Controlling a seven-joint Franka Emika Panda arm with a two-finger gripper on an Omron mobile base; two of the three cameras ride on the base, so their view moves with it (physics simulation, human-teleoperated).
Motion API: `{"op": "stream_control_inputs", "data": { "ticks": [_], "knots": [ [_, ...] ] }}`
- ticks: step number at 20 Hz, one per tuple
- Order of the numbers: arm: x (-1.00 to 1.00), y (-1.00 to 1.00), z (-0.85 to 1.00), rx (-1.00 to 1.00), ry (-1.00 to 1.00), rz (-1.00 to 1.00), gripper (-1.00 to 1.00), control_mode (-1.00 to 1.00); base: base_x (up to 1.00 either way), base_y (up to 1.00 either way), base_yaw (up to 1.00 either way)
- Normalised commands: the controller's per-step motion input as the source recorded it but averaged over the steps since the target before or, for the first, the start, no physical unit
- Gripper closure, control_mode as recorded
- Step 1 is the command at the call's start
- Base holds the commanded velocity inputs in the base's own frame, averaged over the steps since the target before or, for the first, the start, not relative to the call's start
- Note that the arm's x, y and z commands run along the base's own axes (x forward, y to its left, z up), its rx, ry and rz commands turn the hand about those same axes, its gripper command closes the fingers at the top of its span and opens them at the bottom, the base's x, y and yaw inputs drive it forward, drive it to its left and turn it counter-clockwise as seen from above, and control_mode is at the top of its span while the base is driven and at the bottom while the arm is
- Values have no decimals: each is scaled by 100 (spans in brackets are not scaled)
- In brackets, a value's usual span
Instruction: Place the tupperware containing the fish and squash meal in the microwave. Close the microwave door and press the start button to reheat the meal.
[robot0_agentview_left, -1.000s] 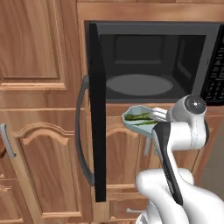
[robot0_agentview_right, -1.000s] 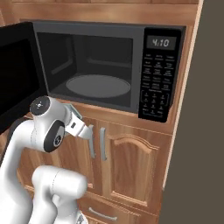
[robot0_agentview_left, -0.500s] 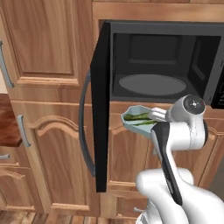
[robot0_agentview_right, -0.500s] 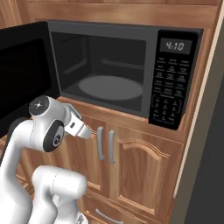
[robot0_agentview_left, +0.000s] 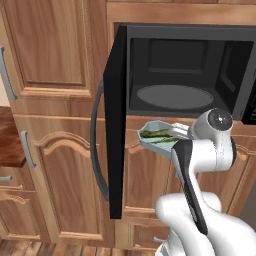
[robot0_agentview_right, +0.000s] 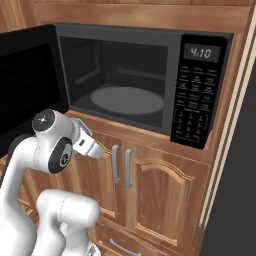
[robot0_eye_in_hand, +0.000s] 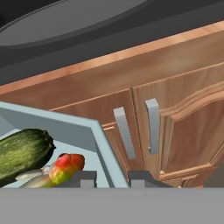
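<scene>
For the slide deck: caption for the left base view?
Gripper holds the tupperware just below the open microwave, door swung wide.

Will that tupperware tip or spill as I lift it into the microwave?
Probably stiff: the tupperware holds its shape though the claw grips only one rim. Shallow walls mean the squash might slide if tilted. Likely light; it hangs level below the microwave.
</scene>
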Motion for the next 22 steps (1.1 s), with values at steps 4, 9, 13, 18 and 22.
{"op": "stream_control_inputs", "data": {
  "ticks": [4,9,13,18,22],
  "knots": [
    [0,0,0,0,0,0,100,-100,0,0,0],
    [3,-11,3,2,-2,0,100,-100,0,0,0],
    [11,-26,31,5,-10,-2,100,-100,0,0,0],
    [11,-20,25,1,-16,-8,100,-100,0,0,0],
    [22,-21,9,0,-11,-13,100,-100,0,0,0]
  ]
}}
